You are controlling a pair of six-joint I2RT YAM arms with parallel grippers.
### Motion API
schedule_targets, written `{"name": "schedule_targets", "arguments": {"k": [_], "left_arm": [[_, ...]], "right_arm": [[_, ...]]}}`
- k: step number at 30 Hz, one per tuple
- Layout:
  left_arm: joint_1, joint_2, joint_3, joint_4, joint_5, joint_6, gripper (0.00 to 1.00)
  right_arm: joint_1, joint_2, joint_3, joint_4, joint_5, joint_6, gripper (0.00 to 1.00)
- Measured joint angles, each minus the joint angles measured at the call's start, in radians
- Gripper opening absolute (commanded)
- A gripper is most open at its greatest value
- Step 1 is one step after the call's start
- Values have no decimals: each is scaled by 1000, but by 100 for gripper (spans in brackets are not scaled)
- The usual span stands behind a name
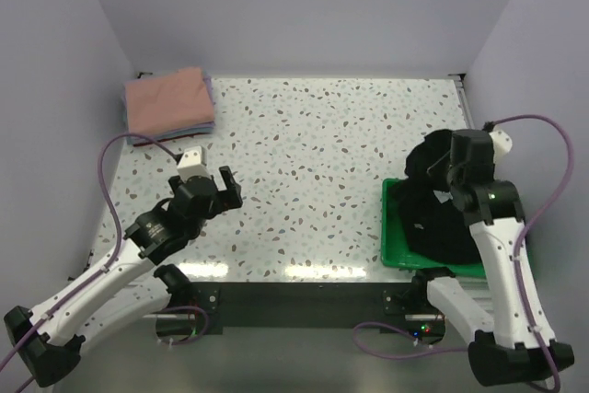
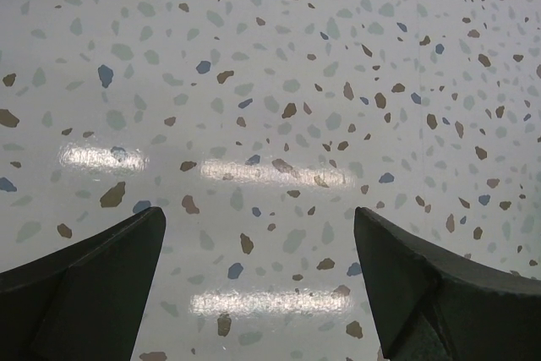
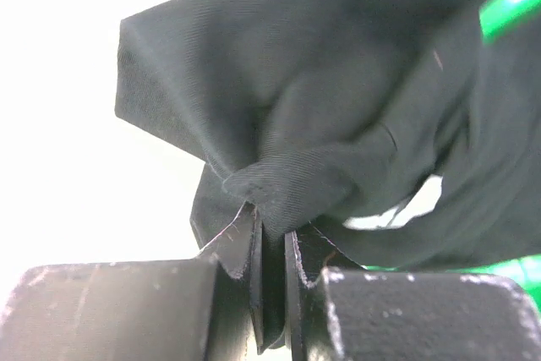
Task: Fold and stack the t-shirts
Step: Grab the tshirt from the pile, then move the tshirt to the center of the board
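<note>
Right gripper [image 3: 270,238] jaws pinched tight on a bunched fold of the black soft cloth t-shirt [image 3: 338,99]; the rest of it is heaped in and over the green plastic tray [image 1: 390,227], near right. Left gripper [image 2: 258,268] jaws wide apart, nothing between them, hovering over the speckled white table [image 1: 322,144]. The stack of folded cloth shirts [image 1: 168,103], salmon-pink on top, sits in the far-left corner.

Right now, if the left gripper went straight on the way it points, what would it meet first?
The left gripper would most likely meet the bare table first: its wrist view shows only speckled surface ahead of the open fingers. Depth is unclear.
</note>
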Motion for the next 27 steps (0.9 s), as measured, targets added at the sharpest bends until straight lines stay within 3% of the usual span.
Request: {"name": "schedule_targets", "arguments": {"k": [5, 11, 22, 27], "left_arm": [[0, 13, 0, 12, 0, 1, 98], [0, 7, 0, 22, 0, 3, 98], [0, -72, 0, -1, -12, -17, 98], [0, -97, -3, -15, -13, -23, 98]], "right_arm": [[0, -84, 202, 9, 35, -56, 0], [0, -56, 369, 57, -8, -166, 0], [11, 198, 657, 198, -337, -223, 0], [183, 311, 785, 270, -382, -258, 0]]}}
